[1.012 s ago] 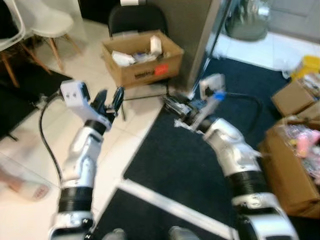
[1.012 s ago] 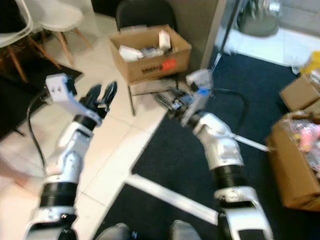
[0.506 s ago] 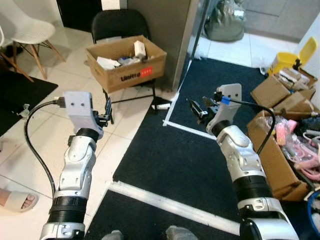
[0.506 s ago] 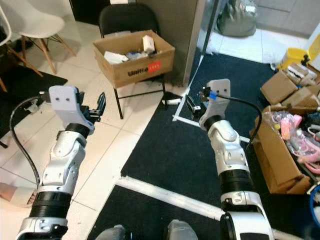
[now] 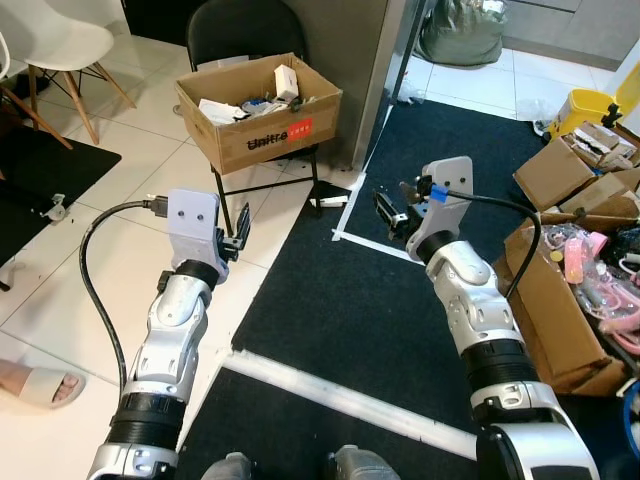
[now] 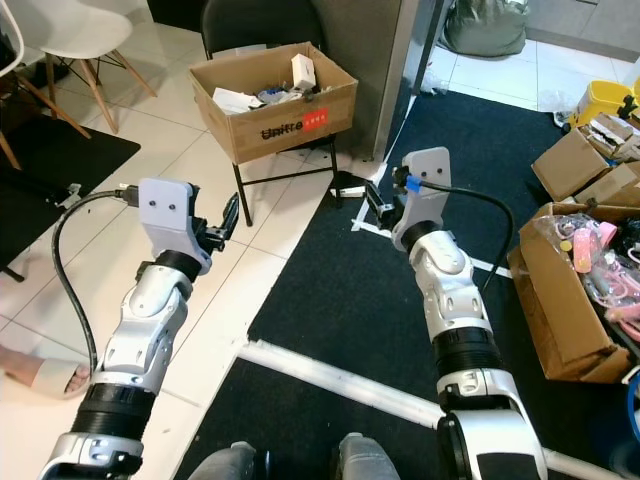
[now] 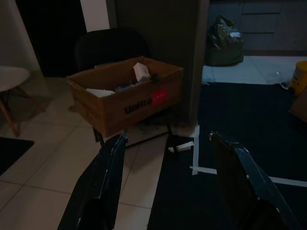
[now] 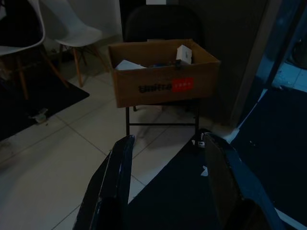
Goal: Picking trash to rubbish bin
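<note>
Corrugated cardboard box (image 5: pixel 258 108) of scraps tops black chair (image 5: pixel 240 28).

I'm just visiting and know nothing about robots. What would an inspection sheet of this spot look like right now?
Surface: white tile floor meeting a dark carpet edged with white tape.
Job's things: small white piece of trash on the floor by the carpet corner; cardboard box of scraps resting on a black chair.
Clutter: open cardboard boxes with pink items on the right; yellow bucket.
Grippers: left gripper open, raised, holding nothing; right gripper open, raised, holding nothing.
Cables: black cable looping from the left wrist; another at the right wrist.
Surroundings: white chairs, dark bag, a person's sandalled foot.
</note>
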`<state>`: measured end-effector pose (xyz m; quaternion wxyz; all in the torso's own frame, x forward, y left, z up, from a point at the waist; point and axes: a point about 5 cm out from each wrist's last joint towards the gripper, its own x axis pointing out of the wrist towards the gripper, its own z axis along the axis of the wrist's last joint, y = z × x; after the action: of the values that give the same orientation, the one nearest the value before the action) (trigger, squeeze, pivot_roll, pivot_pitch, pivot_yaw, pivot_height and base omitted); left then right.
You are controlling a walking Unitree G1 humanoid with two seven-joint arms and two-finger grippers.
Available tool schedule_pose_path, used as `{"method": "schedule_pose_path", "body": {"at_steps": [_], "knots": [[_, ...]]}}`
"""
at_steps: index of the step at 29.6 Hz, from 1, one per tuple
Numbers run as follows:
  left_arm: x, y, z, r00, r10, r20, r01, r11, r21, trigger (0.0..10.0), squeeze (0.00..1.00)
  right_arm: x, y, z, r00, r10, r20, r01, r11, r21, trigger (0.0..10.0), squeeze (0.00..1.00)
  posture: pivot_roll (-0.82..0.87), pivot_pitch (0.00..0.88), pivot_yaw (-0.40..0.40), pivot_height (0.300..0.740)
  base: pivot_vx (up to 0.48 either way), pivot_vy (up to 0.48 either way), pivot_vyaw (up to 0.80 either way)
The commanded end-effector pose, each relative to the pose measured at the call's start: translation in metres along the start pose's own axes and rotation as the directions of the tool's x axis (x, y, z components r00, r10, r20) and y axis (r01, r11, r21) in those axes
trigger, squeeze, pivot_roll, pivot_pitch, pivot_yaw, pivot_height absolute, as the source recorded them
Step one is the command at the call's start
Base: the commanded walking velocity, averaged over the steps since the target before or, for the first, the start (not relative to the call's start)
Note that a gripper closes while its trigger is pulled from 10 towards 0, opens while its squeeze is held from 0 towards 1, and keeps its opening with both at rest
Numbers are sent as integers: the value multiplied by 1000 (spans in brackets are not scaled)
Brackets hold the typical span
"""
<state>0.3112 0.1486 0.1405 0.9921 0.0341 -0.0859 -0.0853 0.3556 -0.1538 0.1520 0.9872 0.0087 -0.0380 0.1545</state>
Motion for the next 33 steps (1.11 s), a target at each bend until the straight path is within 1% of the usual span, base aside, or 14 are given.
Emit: {"method": "schedule_pose_path", "body": {"at_steps": [1, 4, 6, 8, 11, 14, 17, 33], "knots": [[-2, -2, 0, 1000, -17, 14, 17, 1000, -2, 10000, 0, 0, 2, -3, 1000, 15, -5, -15, 1000, 1, 10000, 0, -80, 0, -52, 740, -356, 0, 0], [0, -4, 5, 998, -43, 51, 44, 999, -19, 10000, 0, 1, 3, -4, 1000, 30, -4, -30, 1000, 4, 10000, 0, -80, 0, -52, 740, -107, 0, 0], [1, -6, 9, 994, -74, 74, 77, 996, -36, 10000, 0, 1, 6, -3, 998, 67, 10, -67, 998, 5, 10000, 0, -80, 0, -51, 740, 0, 0, 0], [1, -9, 11, 990, -104, 95, 109, 993, -47, 10000, 0, 1, 8, -3, 995, 95, -3, -95, 995, -26, 10000, 0, -80, 0, -53, 740, 0, 0, 800], [1, -9, 11, 990, -104, 95, 109, 993, -47, 10000, 0, 1, 8, -3, 995, 95, -3, -95, 995, -26, 10000, 0, -80, 0, -53, 740, 0, 0, 800], [0, -12, 14, 983, -137, 119, 146, 986, -78, 10000, 0, 1, 9, -3, 994, 106, 1, -106, 994, -27, 10000, 0, -80, 0, -53, 740, 0, 0, 800], [0, -13, 17, 979, -152, 133, 165, 983, -87, 10000, 0, 2, 10, -3, 994, 114, 3, -114, 993, -33, 10000, 0, -79, 0, -52, 740, 0, 0, 800], [1, -14, 15, 975, -181, 129, 192, 978, -75, 10000, 0, 2, 11, -3, 991, 132, 6, -132, 991, -40, 10000, 0, -79, 0, -51, 740, 0, 0, 800]]}}
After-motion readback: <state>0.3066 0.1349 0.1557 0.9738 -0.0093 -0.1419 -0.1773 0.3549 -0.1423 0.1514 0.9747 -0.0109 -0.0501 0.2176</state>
